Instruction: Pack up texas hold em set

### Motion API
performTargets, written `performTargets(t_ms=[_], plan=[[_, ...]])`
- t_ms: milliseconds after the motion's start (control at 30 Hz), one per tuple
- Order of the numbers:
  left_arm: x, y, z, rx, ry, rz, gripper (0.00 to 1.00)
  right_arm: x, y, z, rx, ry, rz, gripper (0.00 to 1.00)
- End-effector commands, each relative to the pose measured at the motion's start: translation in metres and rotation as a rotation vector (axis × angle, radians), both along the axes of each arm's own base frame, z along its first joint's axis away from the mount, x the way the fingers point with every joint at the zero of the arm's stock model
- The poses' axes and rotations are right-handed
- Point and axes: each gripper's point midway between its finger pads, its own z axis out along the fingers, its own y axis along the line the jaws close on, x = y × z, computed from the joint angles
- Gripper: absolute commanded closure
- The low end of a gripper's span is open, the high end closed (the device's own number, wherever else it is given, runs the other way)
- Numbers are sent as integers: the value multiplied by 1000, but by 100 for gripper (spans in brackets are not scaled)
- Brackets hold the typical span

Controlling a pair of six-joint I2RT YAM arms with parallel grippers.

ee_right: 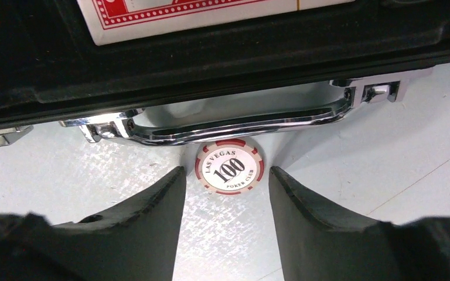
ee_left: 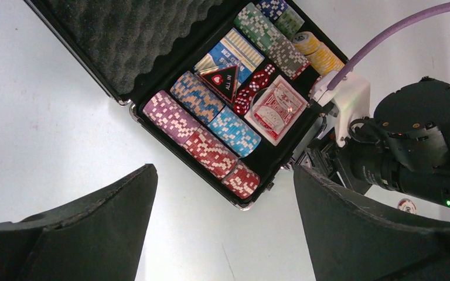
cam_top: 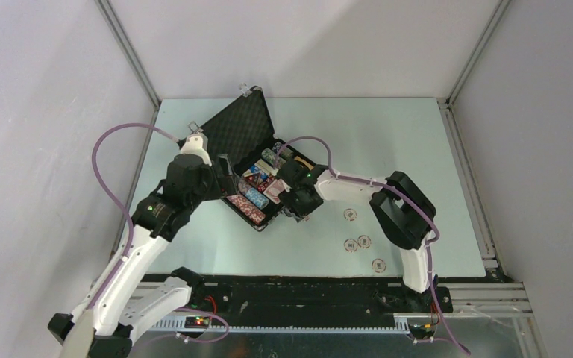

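The black case of the texas hold em set lies open on the table, its foam lid tipped back. Inside are rows of multicoloured chips, red dice and a red card deck. My right gripper is low at the case's silver handle. It is open, and a red-and-white "100" chip lies flat on the table just beyond its fingertips, untouched. My left gripper hangs wide open over the case's left side, holding nothing.
Several loose chips lie on the table right of the case, in front of the right arm. A purple cable runs over the case's right side. The enclosure's walls and metal frame posts border the table.
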Motion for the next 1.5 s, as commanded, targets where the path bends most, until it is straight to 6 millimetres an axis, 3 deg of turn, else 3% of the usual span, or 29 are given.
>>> performTargets(t_ms=[0, 233, 367, 600, 733, 767, 800, 867, 933, 1200, 1367, 1467], plan=[[6, -1, 7, -31, -36, 15, 7, -15, -15, -21, -64, 84, -2, 47], [6, -7, 2, -41, -21, -9, 7, -10, -17, -26, -49, 123, -76, 61], [5, -9, -1, -40, -8, -22, 8, -15, -26, -20, -57, 123, -104, 63], [6, -21, -4, -79, -2, -68, 11, -24, -53, 18, 12, 105, -192, 65], [8, -29, -6, -105, 7, -86, 12, -30, -62, 36, 38, 89, -213, 62], [9, -31, -5, -108, 5, -91, 12, -31, -63, 39, 43, 82, -212, 57], [9, -33, -6, -109, 7, -94, 12, -31, -63, 41, 46, 76, -211, 45], [9, -35, -6, -109, 7, -101, 12, -27, -58, 47, 67, 46, -203, 29], [10, -36, -6, -107, 5, -98, 12, -19, -48, 52, 91, 20, -189, 24], [9, -30, -2, -91, -8, -80, 12, 8, -12, 28, 65, -42, -95, 23], [3, -21, 4, -64, -17, -65, 11, 21, -2, 19, 47, -51, -82, 23], [1, -17, 3, -55, -13, -56, 11, 25, 2, 12, 33, -43, -80, 29]])
